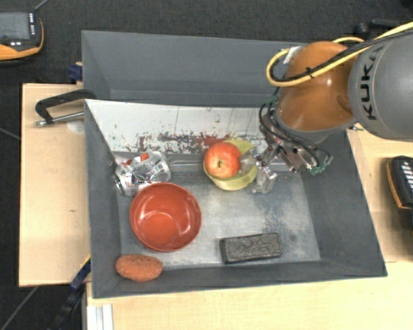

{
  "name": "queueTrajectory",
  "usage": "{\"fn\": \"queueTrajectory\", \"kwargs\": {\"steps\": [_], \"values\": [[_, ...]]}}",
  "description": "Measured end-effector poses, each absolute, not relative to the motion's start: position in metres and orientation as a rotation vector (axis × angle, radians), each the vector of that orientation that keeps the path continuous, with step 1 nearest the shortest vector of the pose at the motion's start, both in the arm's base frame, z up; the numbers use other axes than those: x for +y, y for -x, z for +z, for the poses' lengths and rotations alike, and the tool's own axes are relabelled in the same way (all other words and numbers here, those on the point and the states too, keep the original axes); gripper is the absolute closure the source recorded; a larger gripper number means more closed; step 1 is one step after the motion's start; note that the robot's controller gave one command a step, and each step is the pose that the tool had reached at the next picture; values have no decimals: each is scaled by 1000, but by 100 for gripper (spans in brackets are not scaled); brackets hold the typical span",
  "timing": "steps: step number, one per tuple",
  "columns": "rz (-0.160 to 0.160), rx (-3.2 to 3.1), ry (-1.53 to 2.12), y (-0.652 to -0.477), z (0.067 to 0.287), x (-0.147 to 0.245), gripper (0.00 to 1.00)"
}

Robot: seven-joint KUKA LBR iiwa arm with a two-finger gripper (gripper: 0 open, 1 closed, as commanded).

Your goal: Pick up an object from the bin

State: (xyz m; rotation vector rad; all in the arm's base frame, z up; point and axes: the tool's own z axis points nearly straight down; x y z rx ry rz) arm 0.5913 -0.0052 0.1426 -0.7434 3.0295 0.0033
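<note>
1. The small yellow-green bowl [231, 182] sat up and to the right of the large red plastic bowl [182, 208], near the bin's back wall. It was apart from the red bowl.
2. A round red apple with a yellowish patch [222, 159] rested inside the yellow-green bowl, covering most of its opening.
3. The gripper [264, 177] was low in the bin, further right of the red bowl than the yellow-green bowl was. It was just beside that small bowl's far rim; whether they touched could not be told. Whether the tool was spread or pressed together could not be told either, and nothing was seen in it.
4. The arm's orange wrist cover [315, 88] hung above the gripper, well up and right of the red bowl.
5. A crushed silver can with red markings [141, 172] lay just above the red bowl's upper left rim.
6. A dark grey rectangular block [251, 247] lay flat to the lower right of the red bowl.
7. An orange-brown oval lump [138, 267] lay just below the red bowl, at the front wall of the grey metal bin [316, 218].
</note>
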Motion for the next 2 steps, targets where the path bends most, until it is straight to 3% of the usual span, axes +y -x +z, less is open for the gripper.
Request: {"fn": "queueTrajectory", "kwargs": {"steps": [1, 2], "values": [[-11, 2782, 1389, -601, 209, -33, 100], [-24, 2628, 1641, -577, 323, -7, 100]]}}
